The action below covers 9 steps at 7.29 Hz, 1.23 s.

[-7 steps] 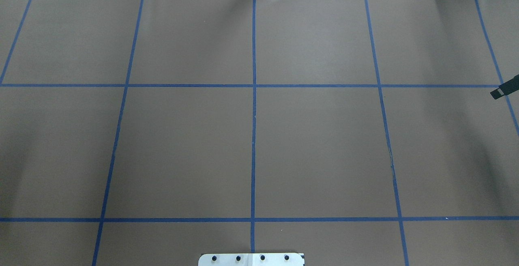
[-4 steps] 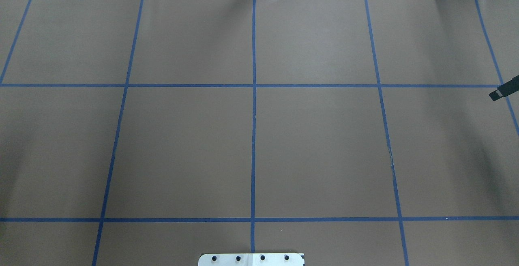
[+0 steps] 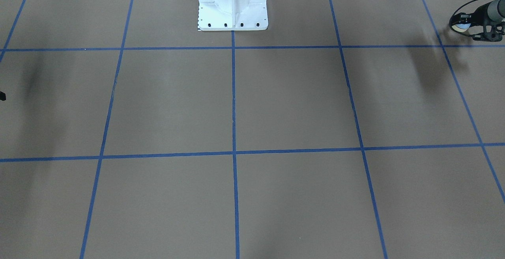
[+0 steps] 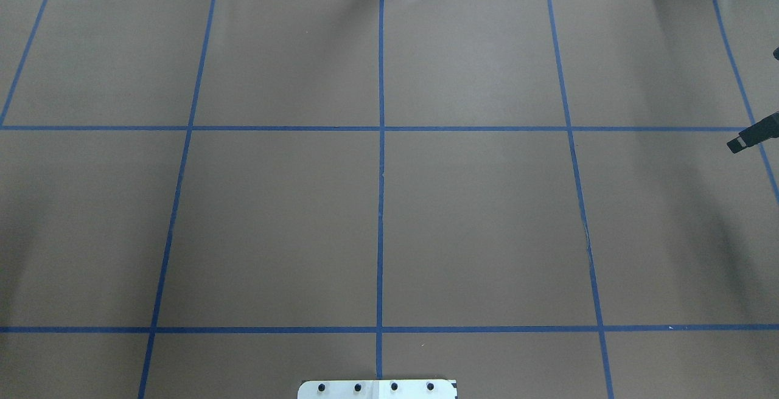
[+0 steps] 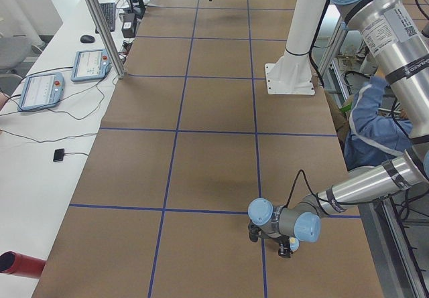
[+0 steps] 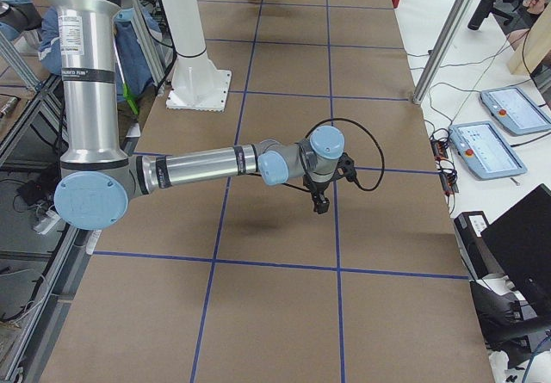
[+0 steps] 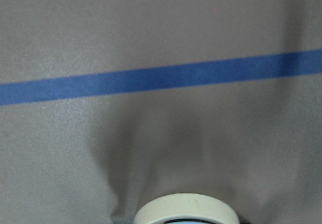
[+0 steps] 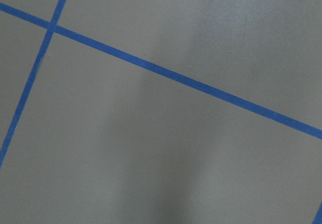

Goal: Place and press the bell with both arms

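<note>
The bell (image 3: 459, 26), light blue with a cream base ring, sits in my left gripper (image 3: 466, 28) at the top right of the front-facing view, near a blue tape line. The gripper is just starting to close on it. The left wrist view shows only the cream base ring (image 7: 186, 212) at its bottom edge, over the brown table. In the exterior left view the bell (image 5: 293, 244) is a small cream spot at the near arm's gripper (image 5: 287, 243). My right gripper (image 4: 745, 138) shows two black fingertips at the overhead view's right edge. It is wide open. It hangs above the table in the exterior right view (image 6: 320, 200).
The brown table cover carries a blue tape grid (image 4: 381, 128). The white bolted pedestal (image 3: 232, 4) stands at the robot's edge. Teach pendants (image 5: 41, 90), an aluminium post (image 5: 100, 23) and a red cylinder (image 5: 19, 263) are off the operators' side. A person in blue (image 5: 369, 127) sits behind the robot.
The right gripper's fingertips have crept a little leftward into the overhead view. Nothing else on the table has changed.
</note>
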{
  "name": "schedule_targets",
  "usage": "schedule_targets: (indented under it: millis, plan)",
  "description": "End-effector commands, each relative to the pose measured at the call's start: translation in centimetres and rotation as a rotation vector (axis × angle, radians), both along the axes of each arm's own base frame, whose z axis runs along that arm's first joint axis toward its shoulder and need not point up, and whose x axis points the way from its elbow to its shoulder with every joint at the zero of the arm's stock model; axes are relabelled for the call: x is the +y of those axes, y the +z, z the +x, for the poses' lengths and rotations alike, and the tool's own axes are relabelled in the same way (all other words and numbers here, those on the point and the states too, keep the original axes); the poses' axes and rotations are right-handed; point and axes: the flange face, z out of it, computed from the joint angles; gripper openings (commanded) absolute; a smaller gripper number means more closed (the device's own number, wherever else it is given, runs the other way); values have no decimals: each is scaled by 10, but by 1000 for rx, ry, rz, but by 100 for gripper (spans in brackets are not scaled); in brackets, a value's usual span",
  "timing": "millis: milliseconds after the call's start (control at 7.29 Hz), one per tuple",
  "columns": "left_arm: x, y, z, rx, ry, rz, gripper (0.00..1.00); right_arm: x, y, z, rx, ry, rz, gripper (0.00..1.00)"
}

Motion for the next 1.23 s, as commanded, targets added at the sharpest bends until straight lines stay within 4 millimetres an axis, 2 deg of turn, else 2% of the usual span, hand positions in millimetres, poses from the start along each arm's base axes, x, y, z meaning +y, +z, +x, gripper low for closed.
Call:
schedule_targets:
  millis: [0, 137, 274, 411, 548, 685, 960, 1097]
  plan:
    - [4, -27, -1, 63, -6, 41, 0, 0, 0, -2, -1, 7, -12, 100]
    - [8, -54, -1, 112, -7, 45, 0, 1, 0, -3, -1, 6, -14, 100]
    - [-5, -81, 9, 140, -8, 50, 0, 1, 0, -3, -1, 6, -14, 100]
    - [-34, -122, 29, 127, -16, 33, 0, 0, -2, -4, -3, 6, -10, 100]
    - [-82, -175, 63, 123, -18, 27, 0, 0, -7, -4, -5, 6, 2, 100]
    - [-145, -243, 108, 121, -46, 25, 0, 1, -16, -3, -9, 5, 21, 100]
    - [-243, -380, 183, 111, -102, 2, 0, -1, -26, -4, -9, 8, 41, 100]
    - [-257, -454, 251, 106, -80, -10, 0, -3, -28, -4, -11, 8, 45, 100]
